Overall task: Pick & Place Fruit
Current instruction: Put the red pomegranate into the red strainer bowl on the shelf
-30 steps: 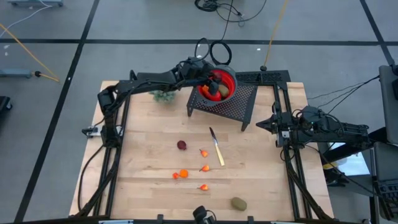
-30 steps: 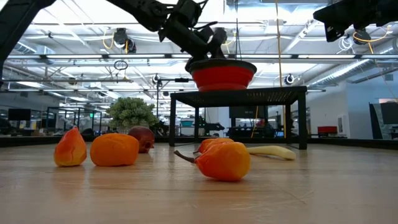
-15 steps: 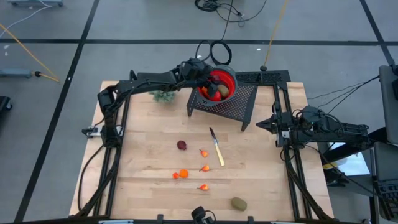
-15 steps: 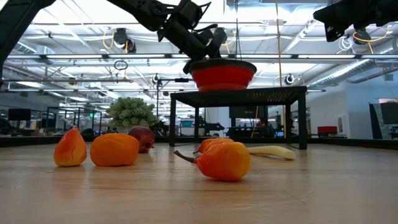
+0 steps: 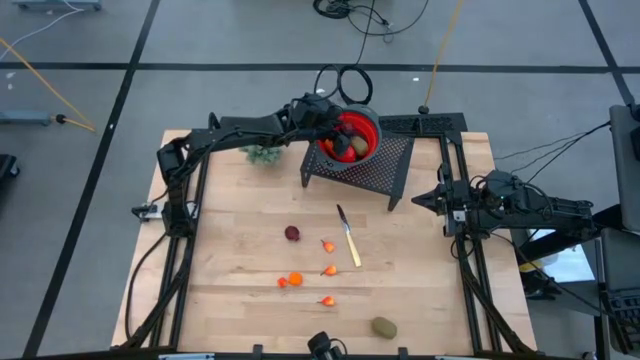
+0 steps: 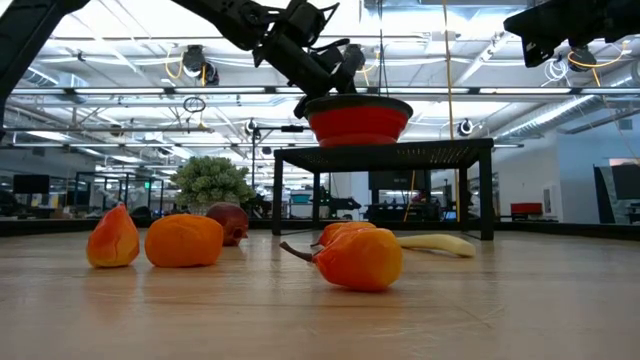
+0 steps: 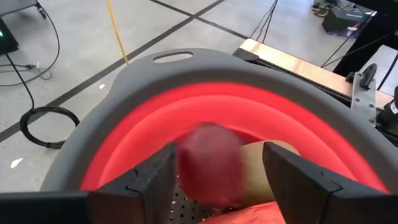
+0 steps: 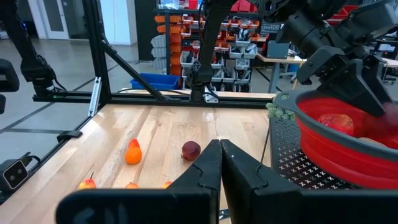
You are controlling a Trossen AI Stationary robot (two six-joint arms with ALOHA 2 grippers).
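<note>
At upper centre, the left end effector hung released over the red bowl, dropping a reddish fruit inside.

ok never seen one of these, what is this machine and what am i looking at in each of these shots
It is a robot with two dark arms at a wooden table, sorting toy fruit. One picture looks straight down, one sits at table height, and one camera rides on each wrist. The left hand hovers over a red bowl on a black mesh stand, fingers apart, with a blurred dark red fruit between them over the bowl. The right hand waits shut at the table's right edge. A dark red ball, small orange pieces, a brownish-green oval and a knife lie on the table.
</note>
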